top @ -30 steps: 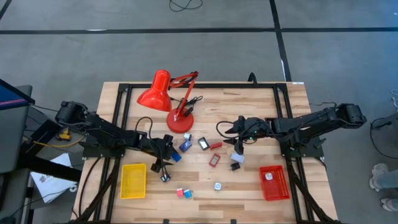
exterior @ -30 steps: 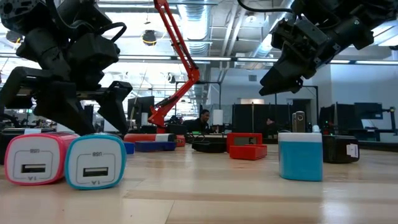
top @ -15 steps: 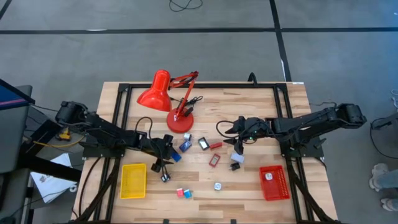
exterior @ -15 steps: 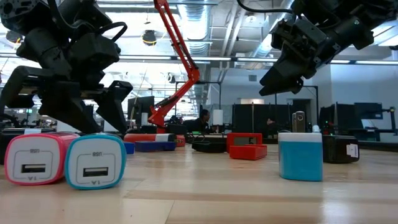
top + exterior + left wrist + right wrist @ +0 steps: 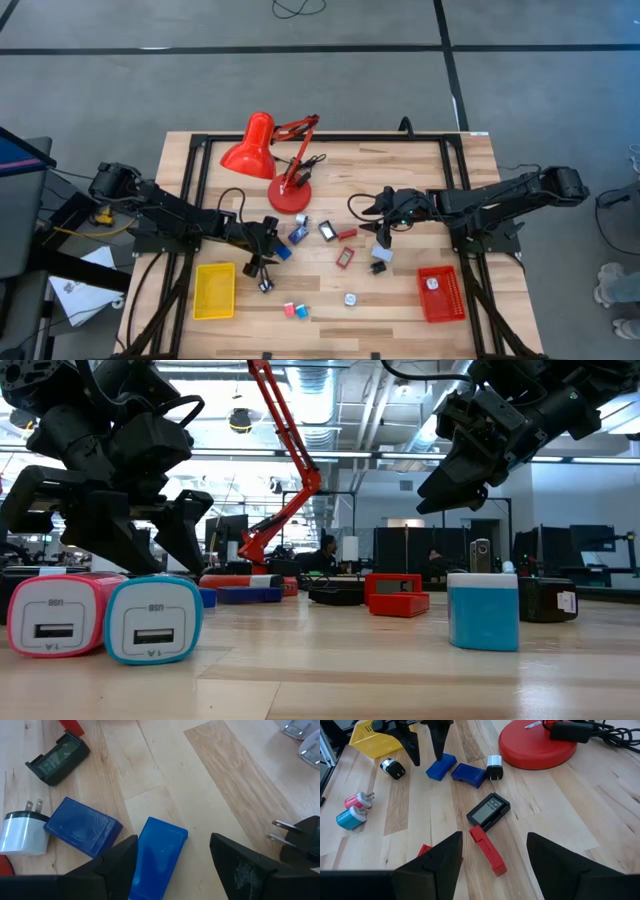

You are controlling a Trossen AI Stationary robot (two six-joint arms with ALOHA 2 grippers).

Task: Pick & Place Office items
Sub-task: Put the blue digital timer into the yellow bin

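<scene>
Here, my left gripper [image 5: 172, 865] hangs spread over a blue block [image 5: 156, 857].
A second blue block [image 5: 82, 826] crowds alongside, black plug [image 5: 300, 840] beyond; my right gripper [image 5: 492, 857], also spread, hovers above a red bar [image 5: 487, 849].

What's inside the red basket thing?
The red plastic tray holds one small pale round item near its far end. The rest shows only bare red mesh. What the item is cannot be made out from above.
</scene>
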